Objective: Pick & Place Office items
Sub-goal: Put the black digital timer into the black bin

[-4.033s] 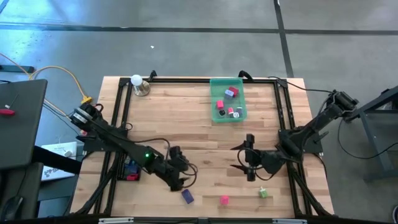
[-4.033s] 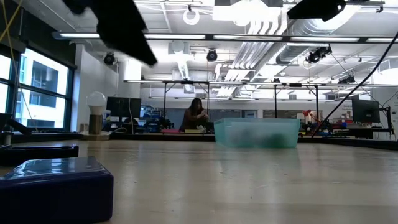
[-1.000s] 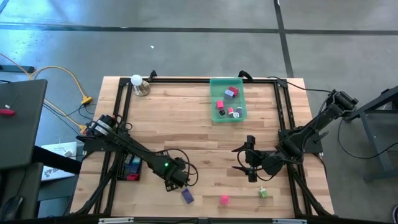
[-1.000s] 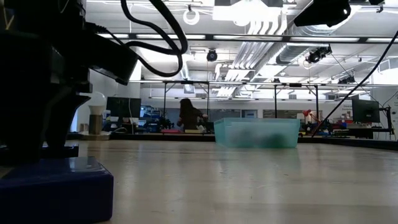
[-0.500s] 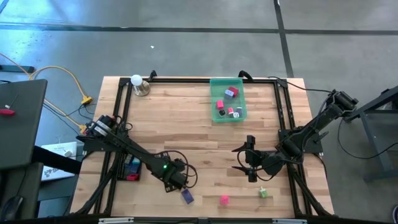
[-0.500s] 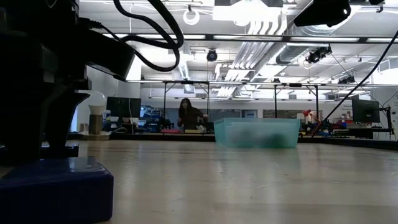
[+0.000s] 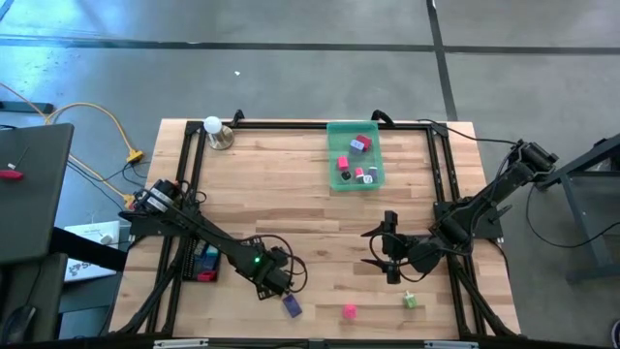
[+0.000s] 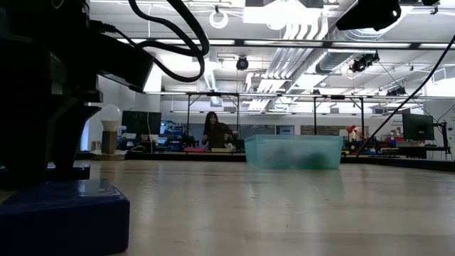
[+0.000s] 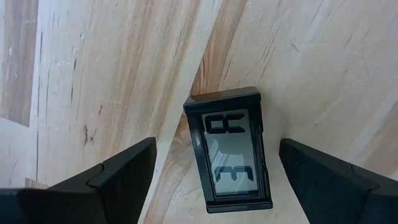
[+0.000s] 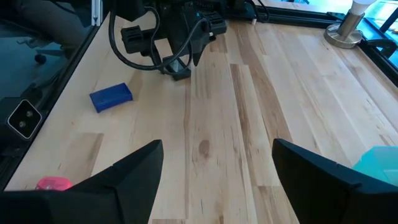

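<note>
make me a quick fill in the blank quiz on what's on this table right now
1. The screened gadget framed by the open left gripper is ____ in colour.
2. The white ball stands at the table's far ____ corner.
3. The pink piece lies between the blue block and a ____ piece.
4. The right gripper, open above the table, holds ____.
Missing words: black; left; green; nothing.
</note>
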`<act>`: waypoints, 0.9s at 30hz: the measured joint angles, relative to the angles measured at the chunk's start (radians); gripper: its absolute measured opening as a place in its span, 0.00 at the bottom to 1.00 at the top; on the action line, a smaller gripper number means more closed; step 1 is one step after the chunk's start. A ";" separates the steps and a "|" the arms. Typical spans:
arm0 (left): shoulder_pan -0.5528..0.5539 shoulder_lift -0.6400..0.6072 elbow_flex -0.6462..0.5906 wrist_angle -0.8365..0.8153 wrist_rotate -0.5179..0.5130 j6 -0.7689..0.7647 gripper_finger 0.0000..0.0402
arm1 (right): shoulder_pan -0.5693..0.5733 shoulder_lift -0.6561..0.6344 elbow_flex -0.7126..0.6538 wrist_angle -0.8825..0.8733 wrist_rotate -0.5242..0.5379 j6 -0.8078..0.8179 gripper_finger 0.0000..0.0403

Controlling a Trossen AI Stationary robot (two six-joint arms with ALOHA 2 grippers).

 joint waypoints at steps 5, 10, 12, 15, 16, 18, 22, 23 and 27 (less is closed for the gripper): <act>0.001 0.000 0.000 -0.002 0.011 -0.028 0.83 | 0.000 0.000 0.000 0.000 0.000 0.000 0.72; 0.000 0.001 0.000 0.001 0.016 -0.036 0.76 | 0.000 0.000 0.000 0.000 0.000 0.000 0.72; 0.000 0.001 0.000 0.004 0.025 -0.038 0.69 | 0.000 0.000 0.000 -0.001 0.000 0.000 0.72; 0.000 0.002 0.000 0.010 0.030 -0.038 0.55 | 0.000 0.000 0.000 -0.001 0.000 0.000 0.72; 0.000 0.002 0.000 0.011 0.033 -0.038 0.49 | 0.000 0.000 0.000 -0.001 0.000 0.000 0.72; 0.000 0.003 0.000 0.007 0.030 -0.038 0.38 | 0.000 0.000 0.000 0.000 0.000 0.000 0.72; 0.001 0.000 0.000 -0.014 0.017 -0.042 0.30 | 0.000 0.000 0.000 -0.001 0.000 0.000 0.72; 0.001 -0.003 0.000 -0.016 0.015 -0.042 0.30 | 0.000 0.000 0.000 -0.001 0.000 0.000 0.72; 0.001 -0.027 0.000 -0.024 0.014 -0.044 0.30 | 0.000 0.000 0.000 -0.001 0.000 0.003 0.72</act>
